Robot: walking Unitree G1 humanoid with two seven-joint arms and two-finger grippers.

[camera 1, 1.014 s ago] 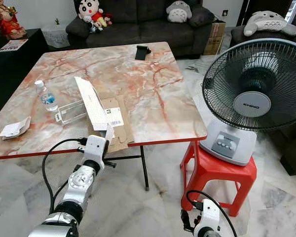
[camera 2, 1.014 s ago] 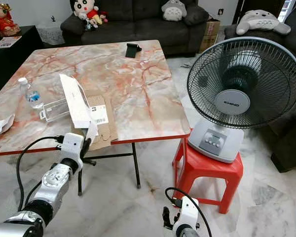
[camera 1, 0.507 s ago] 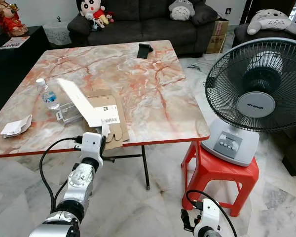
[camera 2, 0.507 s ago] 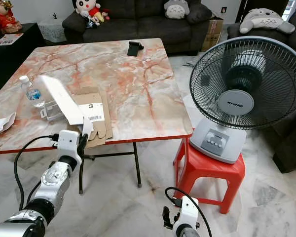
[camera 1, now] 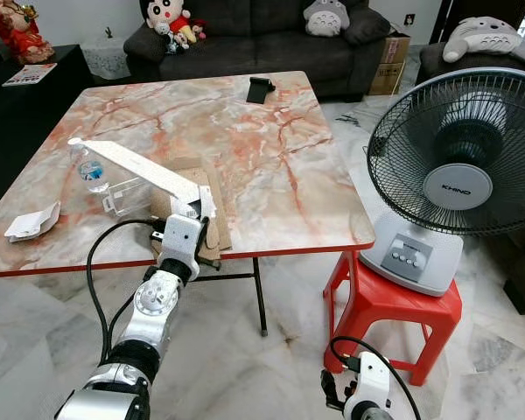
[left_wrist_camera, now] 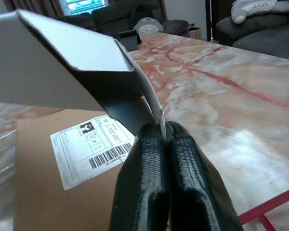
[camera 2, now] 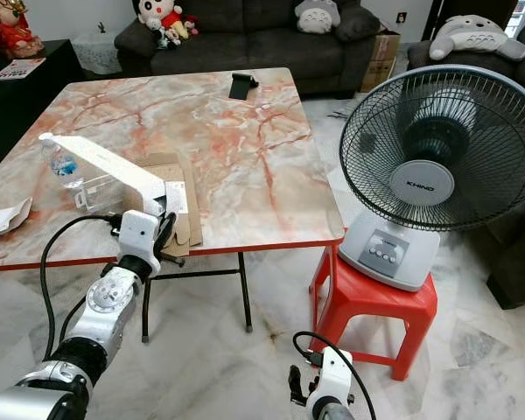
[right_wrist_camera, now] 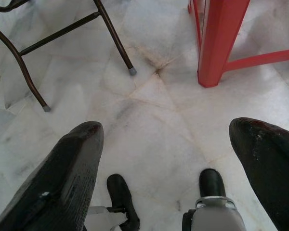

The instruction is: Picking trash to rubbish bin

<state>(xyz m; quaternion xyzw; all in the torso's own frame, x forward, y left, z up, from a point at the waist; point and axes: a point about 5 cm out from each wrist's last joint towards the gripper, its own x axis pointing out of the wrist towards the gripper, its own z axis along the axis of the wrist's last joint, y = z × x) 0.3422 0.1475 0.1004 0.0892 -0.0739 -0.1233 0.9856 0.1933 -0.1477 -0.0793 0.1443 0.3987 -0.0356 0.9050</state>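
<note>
One marble table (camera 1: 271, 166) stands beside a fan (camera 1: 455, 166) on marble floor (camera 1: 262, 367).

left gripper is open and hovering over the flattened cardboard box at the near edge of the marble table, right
Not quite. The left gripper is shut, pinching a flap of the long white box, as the left wrist view shows. The rest holds: it is at the near edge of the marble table.
</note>
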